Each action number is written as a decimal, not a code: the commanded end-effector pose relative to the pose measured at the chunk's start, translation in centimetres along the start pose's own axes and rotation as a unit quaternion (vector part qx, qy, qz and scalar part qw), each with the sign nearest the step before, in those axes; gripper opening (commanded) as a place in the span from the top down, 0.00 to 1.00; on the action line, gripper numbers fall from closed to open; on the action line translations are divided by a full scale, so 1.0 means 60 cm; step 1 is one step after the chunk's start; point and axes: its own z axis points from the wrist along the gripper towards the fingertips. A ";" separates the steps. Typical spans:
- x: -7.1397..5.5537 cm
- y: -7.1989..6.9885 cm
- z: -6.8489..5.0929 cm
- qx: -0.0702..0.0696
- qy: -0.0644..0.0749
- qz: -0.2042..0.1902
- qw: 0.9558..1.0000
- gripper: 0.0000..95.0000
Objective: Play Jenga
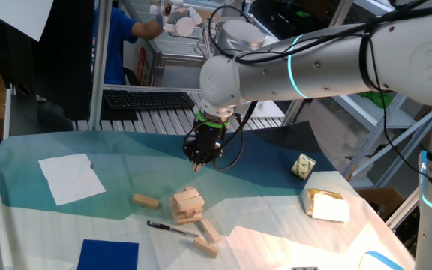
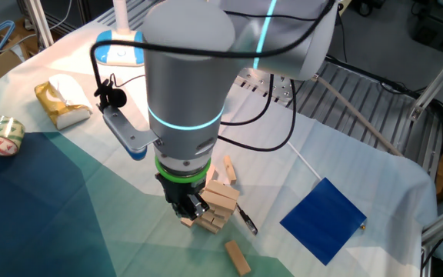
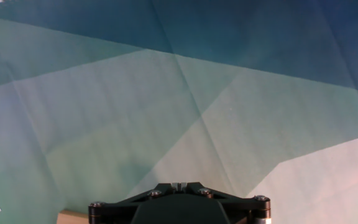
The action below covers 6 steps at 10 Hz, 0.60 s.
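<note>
The black two-finger tool [image 1: 200, 162] is hanging above the blue-green cloth-covered surface [image 1: 126, 157], just behind the short uneven stack of pale tan wooden rectangular blocks [image 1: 187, 205]. In the hand view its fingers are appearing pressed together with only a thin seam between them, so it is reading as closed on nothing. In the other fixed view the tool [image 2: 190, 208] is overlapping the stack [image 2: 215, 201], but whether it is touching the blocks I cannot tell.

The stack is sitting toward the near edge of the surface, roughly midway along it. Loose blocks are lying around it: one [image 1: 145, 200] just to its left, and two more [image 1: 208, 238] between it and the near edge, beside a thin black pen [image 1: 170, 227].

The blocks are looking stiff, light and smooth-sided, so each should slide easily and resist crushing. The stack itself is looking fragile, with its layers already sitting askew, and any sideways shove is likely to topple it. A sensible hold would be across the two long narrow faces of a single block, near its middle; for a block in the stack, on an end that is sticking out, drawing it along its own length.
</note>
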 end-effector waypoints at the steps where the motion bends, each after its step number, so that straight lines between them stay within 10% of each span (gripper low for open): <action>1: -0.002 0.003 0.002 -0.001 0.002 0.003 1.000 1.00; 2: -0.002 0.005 0.005 -0.001 0.003 0.006 1.000 0.80; 6: 0.006 0.009 0.014 -0.010 0.003 0.005 1.000 0.80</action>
